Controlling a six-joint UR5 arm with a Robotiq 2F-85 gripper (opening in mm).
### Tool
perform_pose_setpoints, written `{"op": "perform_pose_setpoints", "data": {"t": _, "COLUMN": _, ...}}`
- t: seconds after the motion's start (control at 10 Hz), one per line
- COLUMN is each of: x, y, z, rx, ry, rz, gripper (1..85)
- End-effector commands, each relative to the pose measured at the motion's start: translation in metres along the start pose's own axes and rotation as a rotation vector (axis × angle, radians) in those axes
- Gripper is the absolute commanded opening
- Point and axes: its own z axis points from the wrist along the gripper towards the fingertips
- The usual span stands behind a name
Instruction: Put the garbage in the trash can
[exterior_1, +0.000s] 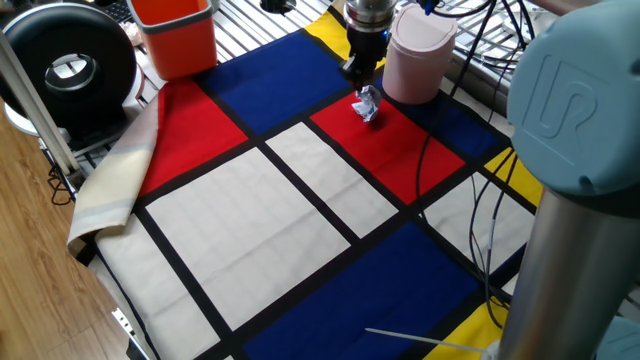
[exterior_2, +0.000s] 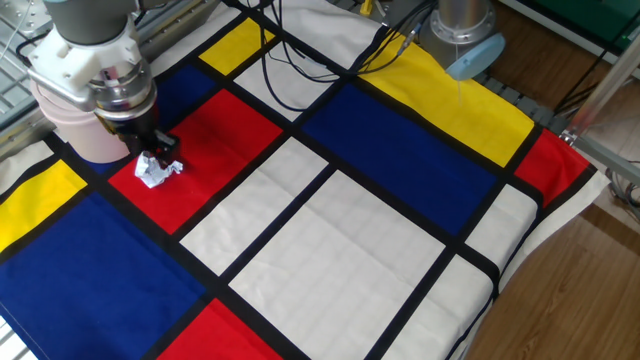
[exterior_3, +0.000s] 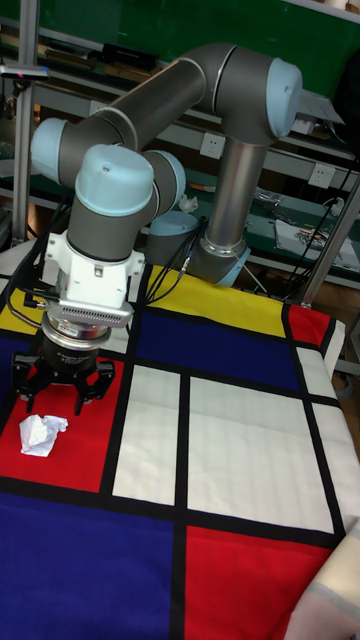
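Note:
The garbage (exterior_1: 368, 104) is a small crumpled white paper wad lying on the red square of the cloth, also visible in the other fixed view (exterior_2: 155, 172) and the tall view (exterior_3: 40, 434). The trash can (exterior_1: 418, 55), pale pink with a rounded lid, stands right behind it; in the other fixed view the trash can (exterior_2: 70, 128) is partly hidden by the wrist. My gripper (exterior_1: 360, 72) hangs just above the wad, between it and the can. In the tall view the gripper (exterior_3: 60, 395) is open, fingers spread, nothing between them.
An orange square bin (exterior_1: 180, 35) stands at the far left corner. A black round device (exterior_1: 68, 65) sits off the table's left edge. Black cables (exterior_1: 480, 200) trail over the cloth near the arm's base (exterior_1: 580, 150). The cloth hangs folded at the left edge (exterior_1: 110, 190).

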Motion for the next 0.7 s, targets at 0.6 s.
{"op": "perform_pose_setpoints", "data": {"t": 0.6, "x": -0.023, "y": 0.005, "z": 0.038, "rx": -0.026, "ry": -0.055, "rz": -0.065, "gripper": 68.3}}
